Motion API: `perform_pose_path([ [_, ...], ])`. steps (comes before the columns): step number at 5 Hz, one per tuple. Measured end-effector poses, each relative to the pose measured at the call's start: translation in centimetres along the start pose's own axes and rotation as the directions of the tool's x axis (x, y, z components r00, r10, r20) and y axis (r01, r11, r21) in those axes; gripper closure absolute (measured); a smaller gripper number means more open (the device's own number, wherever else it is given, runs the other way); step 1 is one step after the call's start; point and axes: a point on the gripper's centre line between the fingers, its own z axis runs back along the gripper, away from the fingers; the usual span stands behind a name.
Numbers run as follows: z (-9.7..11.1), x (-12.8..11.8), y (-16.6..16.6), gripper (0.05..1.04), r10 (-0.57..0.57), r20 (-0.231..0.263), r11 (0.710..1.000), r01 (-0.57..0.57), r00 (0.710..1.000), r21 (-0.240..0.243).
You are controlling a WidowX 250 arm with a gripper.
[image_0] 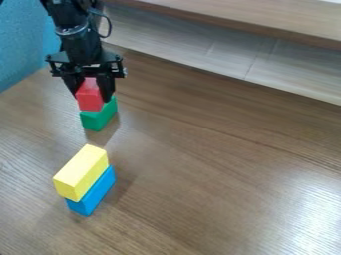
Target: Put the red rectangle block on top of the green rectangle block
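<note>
At the upper left the black gripper hangs down, shut on the red block, with one finger on each side of it. Directly below and slightly behind the red block is the green rectangle block, lying on the table. The red block covers part of the green block's top. Whether the two touch I cannot tell for certain, though no gap shows between them.
A yellow block lies on top of a blue block at the lower left, in front of the gripper. A blue wall stands at the upper left, and a pale wooden ledge borders the brown table at the back.
</note>
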Motion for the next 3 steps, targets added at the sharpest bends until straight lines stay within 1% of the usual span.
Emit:
perform_pose_path([
  [1,-1.22,0.57,0.07,0.492,0.003,-0.023,1.000,-0.003,1.000,0.000],
  [3,-2.18,1.41,0.12,0.492,0.019,-0.034,1.000,-0.019,0.999,0.004],
])
